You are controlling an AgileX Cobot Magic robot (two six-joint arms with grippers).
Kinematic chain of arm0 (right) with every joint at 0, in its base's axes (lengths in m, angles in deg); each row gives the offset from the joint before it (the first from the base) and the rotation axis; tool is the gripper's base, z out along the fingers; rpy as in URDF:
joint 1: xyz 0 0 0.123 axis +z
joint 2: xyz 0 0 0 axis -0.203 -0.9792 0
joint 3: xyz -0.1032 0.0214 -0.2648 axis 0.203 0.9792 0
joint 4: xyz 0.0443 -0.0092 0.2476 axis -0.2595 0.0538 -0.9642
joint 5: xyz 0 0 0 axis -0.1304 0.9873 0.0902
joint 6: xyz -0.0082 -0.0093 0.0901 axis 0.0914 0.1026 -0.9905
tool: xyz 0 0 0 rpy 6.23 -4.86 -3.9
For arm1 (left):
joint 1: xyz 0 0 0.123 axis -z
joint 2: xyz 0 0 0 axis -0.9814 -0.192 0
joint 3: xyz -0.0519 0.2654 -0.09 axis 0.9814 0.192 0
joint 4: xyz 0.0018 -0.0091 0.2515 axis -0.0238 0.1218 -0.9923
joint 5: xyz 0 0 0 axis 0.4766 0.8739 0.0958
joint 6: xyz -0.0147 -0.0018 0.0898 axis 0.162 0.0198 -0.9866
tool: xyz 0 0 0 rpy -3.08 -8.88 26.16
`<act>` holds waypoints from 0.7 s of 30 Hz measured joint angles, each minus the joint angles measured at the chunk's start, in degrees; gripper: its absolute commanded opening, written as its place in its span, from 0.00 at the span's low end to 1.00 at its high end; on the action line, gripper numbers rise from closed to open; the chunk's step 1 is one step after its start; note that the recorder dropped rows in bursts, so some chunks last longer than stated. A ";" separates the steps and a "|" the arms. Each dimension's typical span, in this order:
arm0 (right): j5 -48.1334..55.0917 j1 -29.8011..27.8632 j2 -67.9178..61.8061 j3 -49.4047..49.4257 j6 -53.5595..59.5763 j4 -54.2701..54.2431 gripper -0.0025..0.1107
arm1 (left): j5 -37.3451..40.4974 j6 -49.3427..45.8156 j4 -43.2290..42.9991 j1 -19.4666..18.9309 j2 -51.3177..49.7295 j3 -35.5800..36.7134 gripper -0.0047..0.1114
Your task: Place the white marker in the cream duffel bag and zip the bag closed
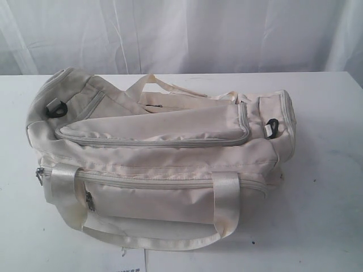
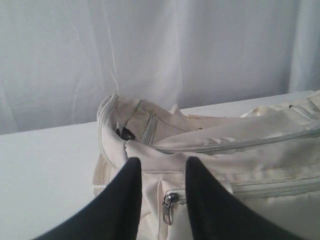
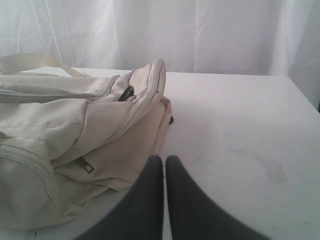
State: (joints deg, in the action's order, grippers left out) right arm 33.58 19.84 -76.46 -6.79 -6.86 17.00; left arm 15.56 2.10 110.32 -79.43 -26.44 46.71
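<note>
Desk (image 1: 317,215): white, flat, running out under the lens at its near edge; pale curtain (image 1: 227,34) hung behind the far edge.

Cream duffel bag (image 1: 170,164): lying lengthwise across the middle of the desk, long side along the near edge, one end toward the left edge, the other toward the right. Top-flap zip (image 1: 153,141) and front-pocket zip apparently run shut; no dark lining on show. Front handle (image 1: 147,242) slack on the desk toward the near edge.

Left end effector (image 2: 163,162): outside the exterior view; in its wrist view, raised at the bag's left end, aimed at the corner by the zip pull (image 2: 169,204). Jaws partway apart, nothing between them. Contact with the fabric: cannot tell.

Right end effector (image 3: 164,159): likewise outside the exterior view; well above bare desk beside the bag's right end, clear of it. Jaws pressed together, empty.

Black clip (image 1: 57,109): on the left end panel; a second at the right end.

White marker: not seen in any view, neither on the desk nor in either end effector.

Progress, as a judgement: marker probably inside and zip drawn, task likely at or near its finish, though unprovable from outside a closed bag. Left to do, if anything: check of the zip's last stretch.
</note>
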 measured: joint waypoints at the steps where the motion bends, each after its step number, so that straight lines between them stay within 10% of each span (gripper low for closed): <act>1: 0.00 0.00 0.00 0.00 0.00 0.00 0.05 | 0.00 4.58 -3.16 0.00 0.00 0.00 0.35; 12: 0.00 0.00 0.00 0.00 0.00 0.00 0.05 | 0.28 49.54 -48.61 0.00 0.00 0.00 0.35; 21: 0.00 0.00 0.00 0.00 0.00 0.00 0.05 | 0.30 54.27 -52.98 0.00 0.00 0.13 0.35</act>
State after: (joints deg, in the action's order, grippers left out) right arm 33.58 19.84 -76.46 -6.79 -6.86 17.00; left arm 15.86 56.36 57.34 -79.43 -26.44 46.83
